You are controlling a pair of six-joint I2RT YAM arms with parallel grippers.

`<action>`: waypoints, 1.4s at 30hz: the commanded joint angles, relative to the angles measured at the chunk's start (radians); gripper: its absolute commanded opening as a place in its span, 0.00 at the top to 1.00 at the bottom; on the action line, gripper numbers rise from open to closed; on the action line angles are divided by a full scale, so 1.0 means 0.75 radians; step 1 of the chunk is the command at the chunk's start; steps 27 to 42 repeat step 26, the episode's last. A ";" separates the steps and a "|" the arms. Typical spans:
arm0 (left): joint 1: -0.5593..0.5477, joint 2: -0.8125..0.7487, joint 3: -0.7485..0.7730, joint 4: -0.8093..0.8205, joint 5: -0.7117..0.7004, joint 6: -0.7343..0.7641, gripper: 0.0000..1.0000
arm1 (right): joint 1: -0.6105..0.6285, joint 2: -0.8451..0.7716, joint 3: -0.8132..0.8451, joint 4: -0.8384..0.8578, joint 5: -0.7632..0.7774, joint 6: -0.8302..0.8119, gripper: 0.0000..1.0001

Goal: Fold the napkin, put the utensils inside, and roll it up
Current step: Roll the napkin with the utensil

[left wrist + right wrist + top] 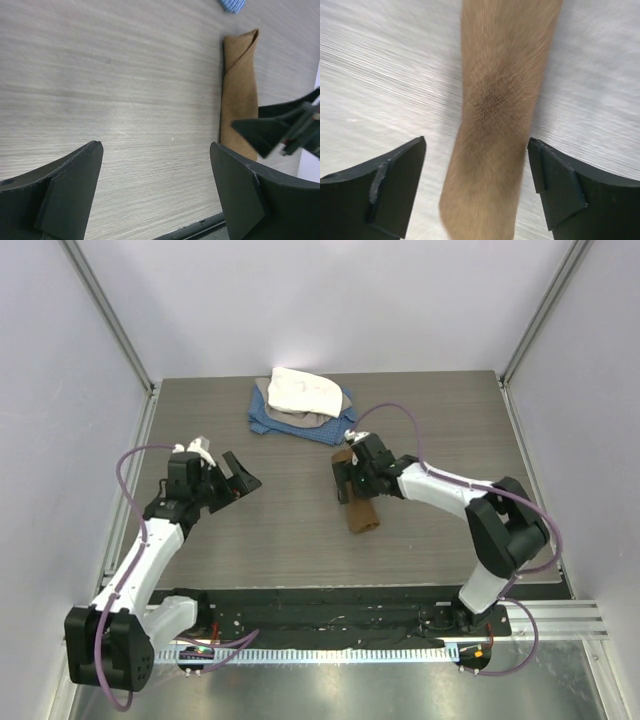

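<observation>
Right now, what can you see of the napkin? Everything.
The napkin is tan-brown woven cloth, rolled into a narrow tube, with a diagonal flap edge showing at one end. It lies flat on the table, right of centre, pointing away from the arms and clear of the blue cloth. The right gripper is open astride it, with a gap on each side. Only the table visibly touches it. Whatever is inside is hidden.

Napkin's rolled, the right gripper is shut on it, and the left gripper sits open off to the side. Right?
Not quite: the right gripper is open, not shut. The right wrist view shows its jaws apart, with a gap either side of the rolled napkin. The left gripper is open, off to the side.
</observation>
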 commanded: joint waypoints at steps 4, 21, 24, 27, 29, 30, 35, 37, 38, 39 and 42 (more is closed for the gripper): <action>0.095 -0.132 0.217 -0.236 -0.077 0.225 0.00 | -0.234 -0.360 -0.025 0.138 -0.240 0.007 0.02; 0.107 -0.368 0.197 -0.124 -0.126 0.423 0.00 | -0.425 -0.847 -0.522 0.543 0.159 -0.054 0.01; 0.107 -0.386 0.187 -0.109 -0.122 0.411 0.00 | -0.427 -0.839 -0.531 0.545 0.152 -0.052 0.01; 0.107 -0.392 0.189 -0.107 -0.136 0.413 0.00 | -0.425 -0.845 -0.535 0.545 0.154 -0.052 0.01; 0.107 -0.392 0.189 -0.107 -0.136 0.413 0.00 | -0.425 -0.845 -0.535 0.545 0.154 -0.052 0.01; 0.107 -0.392 0.189 -0.107 -0.136 0.413 0.00 | -0.425 -0.845 -0.535 0.545 0.154 -0.052 0.01; 0.107 -0.392 0.189 -0.107 -0.136 0.413 0.00 | -0.425 -0.845 -0.535 0.545 0.154 -0.052 0.01; 0.107 -0.392 0.189 -0.107 -0.136 0.413 0.00 | -0.425 -0.845 -0.535 0.545 0.154 -0.052 0.01; 0.107 -0.392 0.189 -0.107 -0.136 0.413 0.00 | -0.425 -0.845 -0.535 0.545 0.154 -0.052 0.01; 0.107 -0.392 0.189 -0.107 -0.136 0.413 0.00 | -0.425 -0.845 -0.535 0.545 0.154 -0.052 0.01; 0.107 -0.392 0.189 -0.107 -0.136 0.413 0.00 | -0.425 -0.845 -0.535 0.545 0.154 -0.052 0.01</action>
